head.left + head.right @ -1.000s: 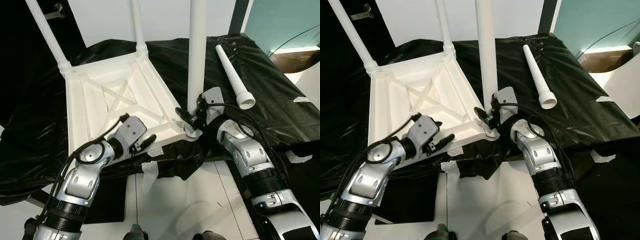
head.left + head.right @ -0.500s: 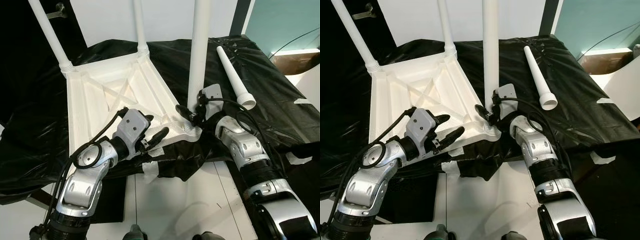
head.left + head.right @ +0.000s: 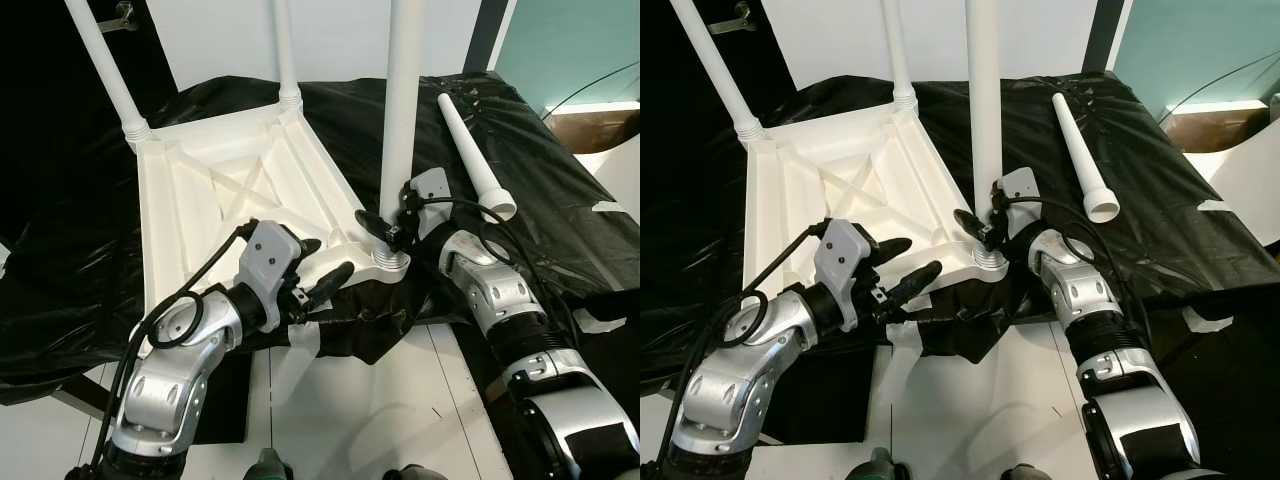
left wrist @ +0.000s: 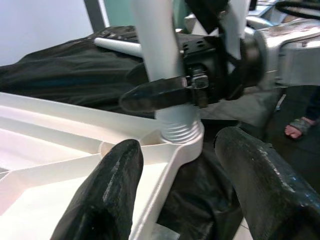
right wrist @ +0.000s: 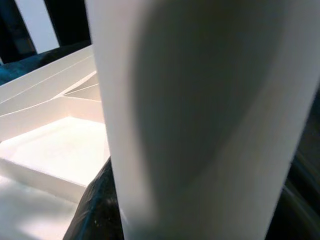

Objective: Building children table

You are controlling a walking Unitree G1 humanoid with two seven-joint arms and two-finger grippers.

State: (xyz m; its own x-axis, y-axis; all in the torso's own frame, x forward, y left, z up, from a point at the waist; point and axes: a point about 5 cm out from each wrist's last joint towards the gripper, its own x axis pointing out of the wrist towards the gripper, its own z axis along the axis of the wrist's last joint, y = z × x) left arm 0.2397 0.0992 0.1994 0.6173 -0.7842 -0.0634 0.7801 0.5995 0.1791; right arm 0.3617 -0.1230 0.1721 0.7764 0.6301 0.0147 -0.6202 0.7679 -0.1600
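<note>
Right hand (image 3: 385, 232) clamped around upright table leg (image 3: 402, 110); left hand (image 3: 318, 268) spread.

near corner crowded: upright leg (image 3: 400, 120), right gripper (image 3: 385, 232) clamped there; tabletop underside (image 3: 200, 200) open.

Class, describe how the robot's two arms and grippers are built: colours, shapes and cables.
Both arms are silver, rounded metal segments with black ribbed joint rings. Black cables loop along them. The left gripper and right gripper each have a pale grey boxy housing and two long, tapered black fingers.
</note>
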